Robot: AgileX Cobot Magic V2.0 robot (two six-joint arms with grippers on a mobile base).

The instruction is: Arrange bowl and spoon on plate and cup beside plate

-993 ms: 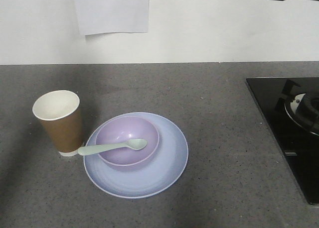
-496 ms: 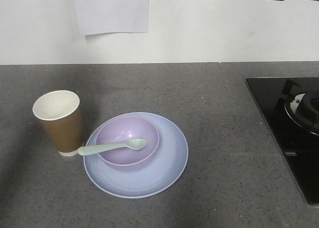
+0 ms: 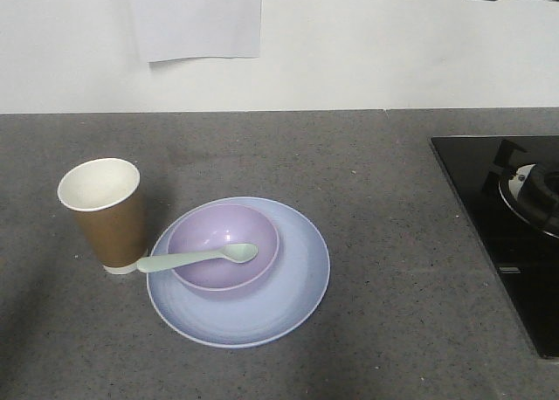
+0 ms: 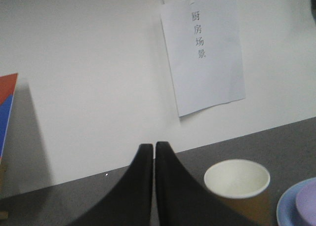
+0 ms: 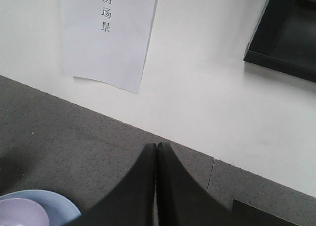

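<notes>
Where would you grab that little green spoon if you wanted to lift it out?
By the handle end of the spoon, coming straight down from above. It sticks out past the bowl rim toward the cup, with free space under it, while the scoop end lies down inside the bowl.

Grey speckled countertop (image 3: 367,208), with three items resting directly on it.

We record the countertop as a dark grey stone-look slab meeting a white wall along its far edge. Directly on it we list: one pale blue-lavender plate (image 3: 297,300), lying flat left of centre; one brown paper cup (image 3: 106,215), upright, at about 9 o'clock from the plate and just beside its rim, though we cannot tell whether the two touch; one glossy black cooktop (image 3: 489,199) with a burner, at 3 o'clock from the plate, well apart from it, running off the right edge of the front view.
</notes>
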